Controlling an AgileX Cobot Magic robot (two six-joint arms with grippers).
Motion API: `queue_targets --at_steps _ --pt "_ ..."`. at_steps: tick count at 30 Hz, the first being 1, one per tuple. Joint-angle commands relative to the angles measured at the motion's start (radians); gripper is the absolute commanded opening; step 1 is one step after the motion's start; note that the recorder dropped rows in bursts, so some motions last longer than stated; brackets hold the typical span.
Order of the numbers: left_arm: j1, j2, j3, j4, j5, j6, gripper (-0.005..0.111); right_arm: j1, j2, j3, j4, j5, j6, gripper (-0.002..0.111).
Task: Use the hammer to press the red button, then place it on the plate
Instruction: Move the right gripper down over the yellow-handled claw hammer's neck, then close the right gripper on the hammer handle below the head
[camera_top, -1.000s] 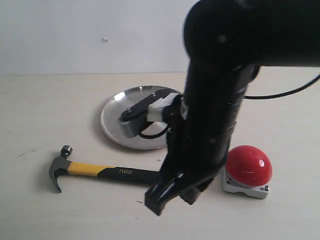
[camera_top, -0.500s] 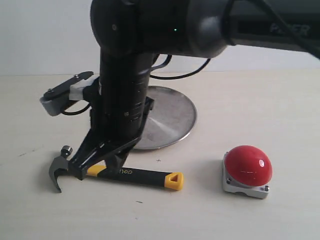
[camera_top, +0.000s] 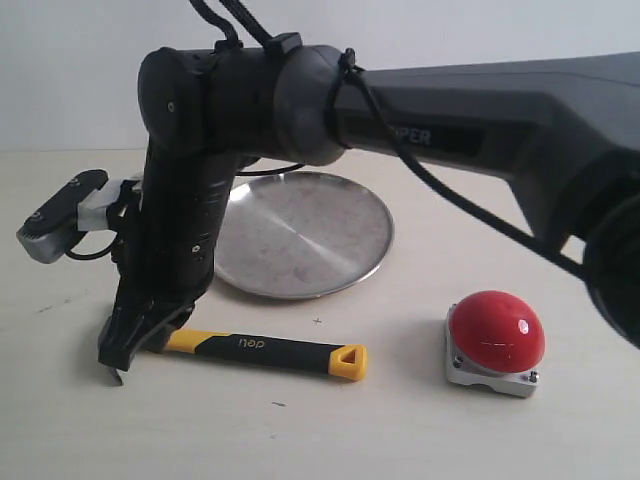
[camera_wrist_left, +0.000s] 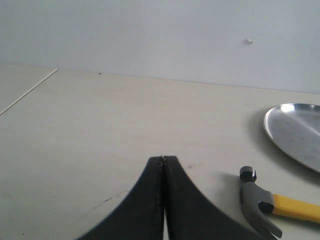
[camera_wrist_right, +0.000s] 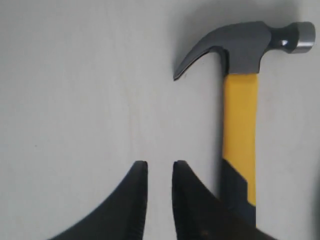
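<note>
Exterior view: the hammer (camera_top: 262, 347) lies flat on the desk (camera_top: 400, 430), its long axis running side to side. Its head sits under the right pincer (camera_top: 128, 345), and its looped end points away from the pincer toward the button (camera_top: 497, 332). The plate (camera_top: 300, 235) lies behind the pincer.

Left wrist view: the left pincer (camera_wrist_left: 163, 160) is closed tip to tip and empty, with the hammer head nearby, ahead and to one side.

Right wrist view: the right pincer is narrowly parted with nothing between its fingers. The hammer lies alongside it, head beyond the tips. One finger overlaps the black grip, but I cannot tell whether it touches.
</note>
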Motion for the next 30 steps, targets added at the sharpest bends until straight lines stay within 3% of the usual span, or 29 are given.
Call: queue_targets --at_steps 1,6,14,20,30 --pt "0.003 -0.007 0.0 -0.005 -0.002 -0.001 0.0 -0.001 0.062 -0.078 -0.031 -0.002 -0.06 0.035" --pt "0.003 -0.007 0.0 -0.005 -0.002 -0.001 0.0 -0.001 0.145 -0.172 -0.137 0.014 -0.062 0.049" --pt "0.003 -0.007 0.0 -0.005 -0.002 -0.001 0.0 -0.001 0.246 -0.288 -0.161 0.052 -0.062 0.049" --pt "0.003 -0.007 0.0 -0.005 -0.002 -0.001 0.0 -0.001 0.318 -0.363 -0.199 0.109 -0.062 0.057" --pt "0.003 -0.007 0.0 -0.005 -0.002 -0.001 0.0 -0.001 0.359 -0.376 -0.211 0.105 -0.062 0.057"
